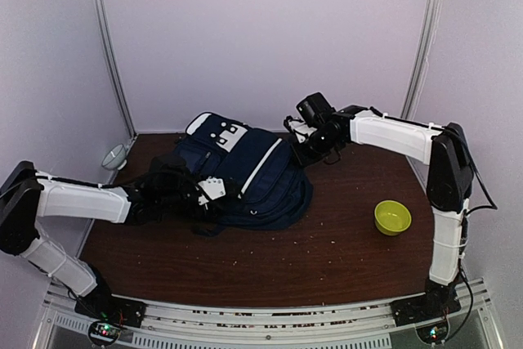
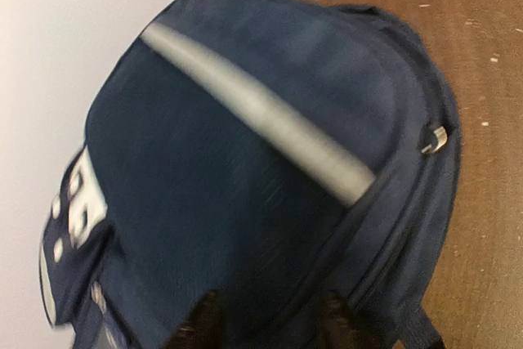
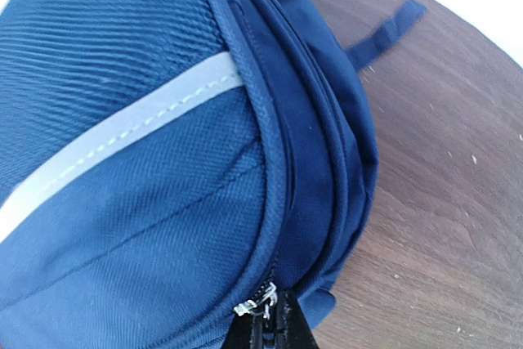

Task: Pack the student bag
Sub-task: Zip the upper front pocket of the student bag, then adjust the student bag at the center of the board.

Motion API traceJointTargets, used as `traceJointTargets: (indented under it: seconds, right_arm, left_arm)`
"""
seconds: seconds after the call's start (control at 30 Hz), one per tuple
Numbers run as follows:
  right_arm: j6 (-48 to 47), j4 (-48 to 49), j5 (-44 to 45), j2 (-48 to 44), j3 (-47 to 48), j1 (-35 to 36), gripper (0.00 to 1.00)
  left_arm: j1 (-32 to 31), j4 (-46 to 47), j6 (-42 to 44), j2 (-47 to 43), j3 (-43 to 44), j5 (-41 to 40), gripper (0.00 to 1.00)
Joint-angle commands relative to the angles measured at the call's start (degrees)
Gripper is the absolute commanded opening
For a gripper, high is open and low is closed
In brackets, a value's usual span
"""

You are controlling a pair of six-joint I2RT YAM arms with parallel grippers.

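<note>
The student bag [image 1: 245, 171], navy blue with white trim stripes and a white patch at its far end, lies flat in the middle of the brown table. My left gripper [image 1: 206, 192] is at the bag's near-left side. In the blurred left wrist view its gripper [image 2: 270, 324] is open, with the dark fingertips [image 2: 200, 324] spread against the bag's fabric [image 2: 245, 185]. My right gripper [image 1: 301, 149] is at the bag's far-right edge. In the right wrist view that gripper [image 3: 274, 334] is shut on the silver zipper pull [image 3: 260, 304] in the bag's seam [image 3: 163, 161].
A yellow-green bowl [image 1: 392, 217] stands on the table's right side. A small pale cup-like object [image 1: 116, 155] sits at the far left corner. Dark straps [image 1: 208, 222] trail from the bag's near side. Crumbs dot the wood.
</note>
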Motion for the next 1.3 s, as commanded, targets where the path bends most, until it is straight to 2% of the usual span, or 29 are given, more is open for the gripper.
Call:
traceJointTargets:
  seconds: [0.0,0.07,0.1,0.13,0.2,0.33,0.5,0.63,0.77,0.93,0.97,1.03,1.13,1.17,1.23,1.27]
  right_arm:
    - [0.66,-2.29,8.82,0.25,-4.52,-2.68,0.00]
    - [1.76,-0.22,5.97,0.63,-6.50,-2.68,0.00]
    - [2.49,0.79,4.81,0.76,-7.36,-2.57,0.00]
    - [3.13,1.65,3.55,0.96,-7.97,-2.52,0.00]
    - [3.87,2.31,1.66,1.47,-8.66,-2.18,0.00]
    - [3.83,2.53,0.23,1.92,-9.95,-0.65,0.00]
    - [3.23,4.56,-3.69,0.28,-13.01,2.79,0.00]
    - [4.47,5.73,-6.69,-0.36,-14.41,6.51,0.00]
    - [2.73,6.25,-10.59,-0.21,-13.67,13.58,0.00]
    - [1.97,3.88,-16.26,2.34,-6.79,19.61,0.00]
    - [2.92,4.39,-17.70,2.49,-6.32,19.66,0.00]
    - [4.87,5.91,-18.63,2.13,-6.50,19.06,0.00]
    - [7.81,9.19,-20.99,1.20,-9.20,17.23,0.00]
    - [8.86,10.18,-22.21,0.89,-10.32,16.50,0.00]
    - [10.88,11.86,-24.27,0.33,-12.43,14.77,0.00]
    - [11.92,12.83,-25.12,-0.05,-13.61,14.08,0.00]
  left_arm:
    - [3.82,-4.43,-21.41,-6.87,0.17,-10.63,0.73]
    - [4.04,-6.48,-34.10,-8.54,-0.27,-18.20,0.83]
    - [4.51,-9.67,-39.59,-8.34,0.16,-20.27,0.85]
    - [5.47,-15.29,-46.91,-7.75,0.81,-23.71,0.84]
    - [8.73,-22.52,-56.00,-5.99,2.19,-24.83,0.79]
    - [16.91,-22.25,-62.21,-0.90,1.94,-15.34,0.75]
    - [22.03,-15.40,-63.84,7.48,6.17,-8.34,0.75]
    - [25.44,-13.96,-62.06,16.01,15.16,-5.64,0.75]
    - [27.76,-13.40,-58.69,22.87,25.42,-3.66,0.75]
    - [28.43,-12.23,-54.18,21.69,33.05,-4.02,0.77]
    - [28.45,-10.96,-53.10,19.68,32.61,-3.65,0.78]
    - [28.13,-4.02,-50.80,13.72,26.07,-1.86,0.77]
    - [25.16,12.95,-42.07,1.59,11.46,3.15,0.66]
    - [23.33,17.27,-36.38,-1.58,7.53,4.68,0.62]
    - [18.98,19.56,-27.04,-6.75,1.58,9.86,0.58]
    - [15.87,17.05,-21.64,-9.04,-0.12,13.96,0.59]
